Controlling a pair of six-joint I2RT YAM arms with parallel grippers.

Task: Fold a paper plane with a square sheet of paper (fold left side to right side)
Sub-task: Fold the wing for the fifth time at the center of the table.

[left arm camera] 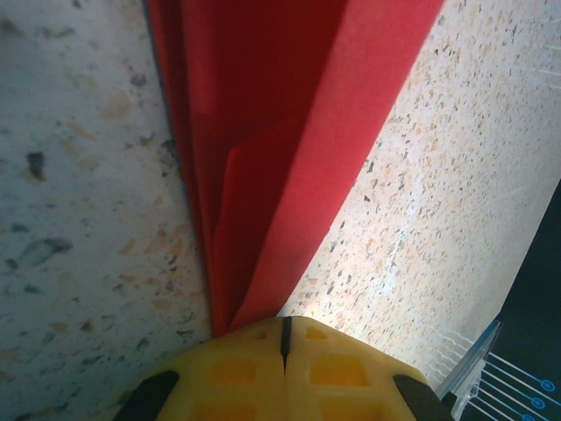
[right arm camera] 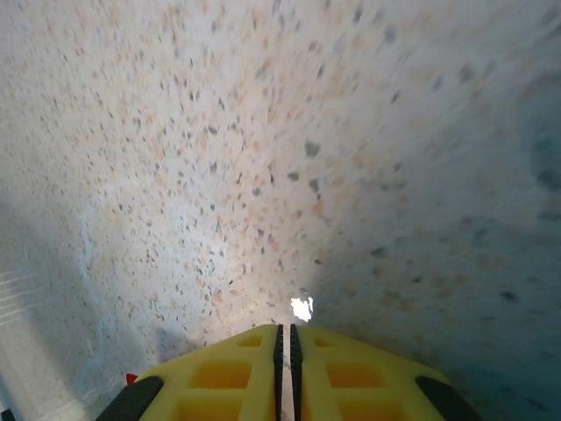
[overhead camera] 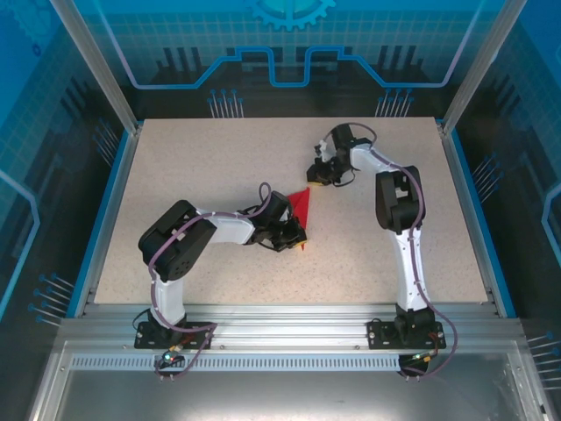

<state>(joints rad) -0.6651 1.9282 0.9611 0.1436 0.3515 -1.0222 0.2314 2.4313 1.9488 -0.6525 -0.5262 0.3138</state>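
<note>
Top view, left to right. The left arm reaches in from the lower left, elbow bent, and its left pincer (overhead camera: 296,237) is down at frame centre. It sits at the near end of the red paper (overhead camera: 302,203).

Left wrist view: the left pincer (left arm camera: 285,346) has its yellow jaws pressed together, with only a seam line between them. The red paper (left arm camera: 263,132) runs from the top of the frame down to a narrow end at the left finger's tip. The paper is already in several long layers, with one inner flap showing a stepped edge. I cannot tell whether a layer is nipped or the tip only bears on it.

Paper position: middle of the speckled surface (overhead camera: 219,158), a small pointed shape just above the left pincer.

The right pincer (overhead camera: 317,173) is up and right of the paper, near it but apart. Right wrist view: the right pincer (right arm camera: 285,351) has its jaws slightly open, and nothing is between them. The surface below it is blurred.

Step in hand, as I judge it: a late lengthwise fold. The left arm pins the narrow end while the creases stack up.

Next move likely calls for:
- the loose left flap carried over to the right edge;
- edges matched;
- the crease pressed flat along its length.

Thin paper will slide unless the pinned end holds.
</note>
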